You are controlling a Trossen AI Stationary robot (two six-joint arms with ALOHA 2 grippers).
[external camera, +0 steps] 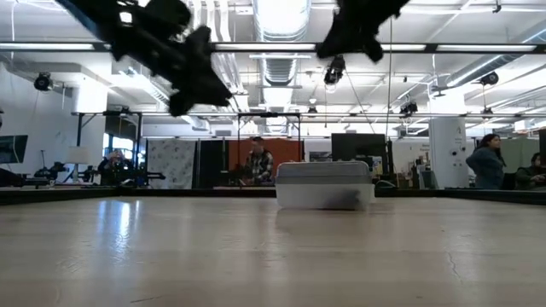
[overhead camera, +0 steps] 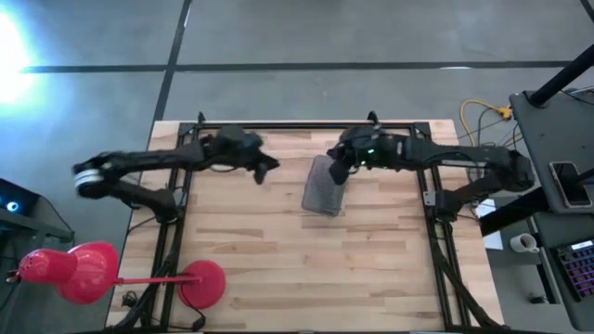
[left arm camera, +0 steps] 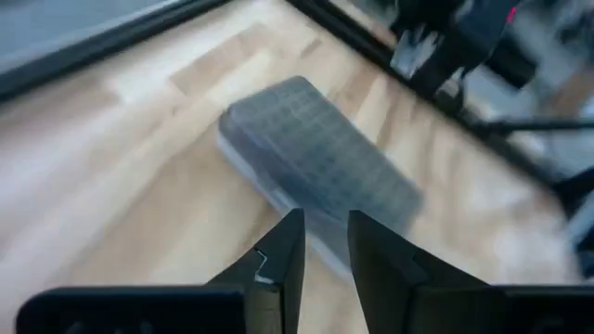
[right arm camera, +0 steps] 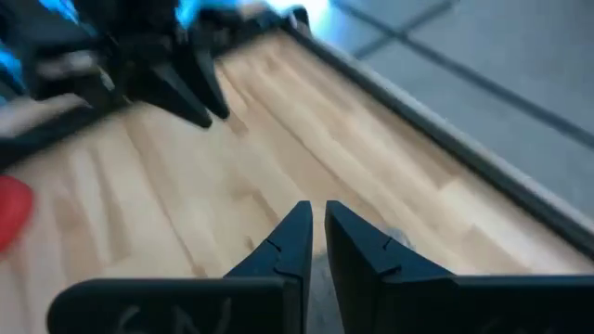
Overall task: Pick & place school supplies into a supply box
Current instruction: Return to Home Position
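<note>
The supply box [overhead camera: 324, 186] stands on the table right of centre, its grey dotted lid [left arm camera: 316, 153] on top. In the low view a dark shape shows through the box's clear wall [external camera: 339, 199]. No pens, pencils or scissors show on the table. My left gripper [overhead camera: 266, 171] hovers in the air left of the box, its fingers a narrow gap apart [left arm camera: 325, 232]. My right gripper [overhead camera: 338, 173] hangs above the box's far end, shut [right arm camera: 317, 218]. In the low view the left gripper [external camera: 183, 101] and the right gripper [external camera: 351, 41] are both well above the box [external camera: 324, 183].
A red lamp [overhead camera: 79, 269] with a round base [overhead camera: 202, 283] sits at the table's near left corner. Black frame rails [overhead camera: 278, 127] run along the far edge and both sides. Bare wood [overhead camera: 306, 269] lies near of the box. People [external camera: 258, 162] are in the room beyond.
</note>
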